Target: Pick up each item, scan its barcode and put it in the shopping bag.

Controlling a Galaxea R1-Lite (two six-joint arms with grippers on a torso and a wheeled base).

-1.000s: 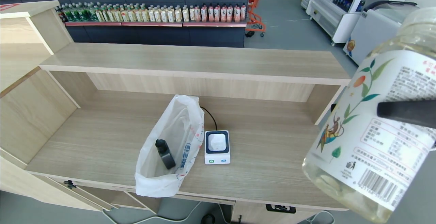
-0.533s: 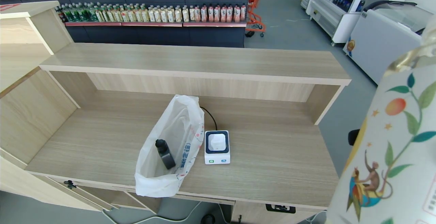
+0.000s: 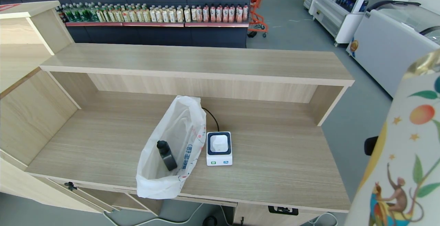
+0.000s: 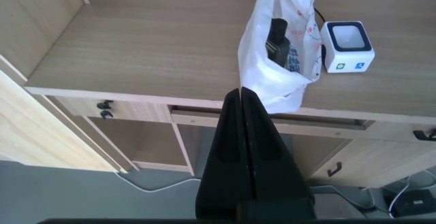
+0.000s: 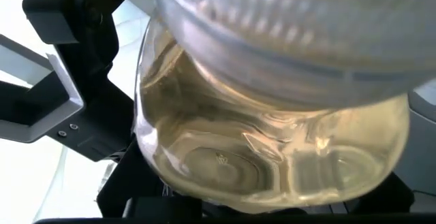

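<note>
A clear bottle (image 3: 402,157) of pale yellow drink with a white label of leaves and a monkey looms at the right edge of the head view, off the counter's right end. My right gripper (image 5: 259,156) is shut on the bottle (image 5: 272,81), its black fingers (image 5: 82,94) against the side. The white shopping bag (image 3: 172,150) stands open on the counter with a dark bottle (image 3: 166,155) inside. The white scanner (image 3: 219,148) sits just right of it. My left gripper (image 4: 242,93) is shut and holds nothing, in front of the counter's front edge, short of the bag (image 4: 283,91).
The wooden counter (image 3: 275,157) has a raised ledge (image 3: 196,61) at the back and side walls at both ends. A black cable (image 3: 211,116) runs behind the scanner. Drink shelves (image 3: 154,13) and freezers (image 3: 385,33) stand beyond.
The bottle in my right gripper has swung right and lower in the head view. Its barcode side, seen a second ago, has turned out of sight. Bag, scanner and left arm are unchanged.
</note>
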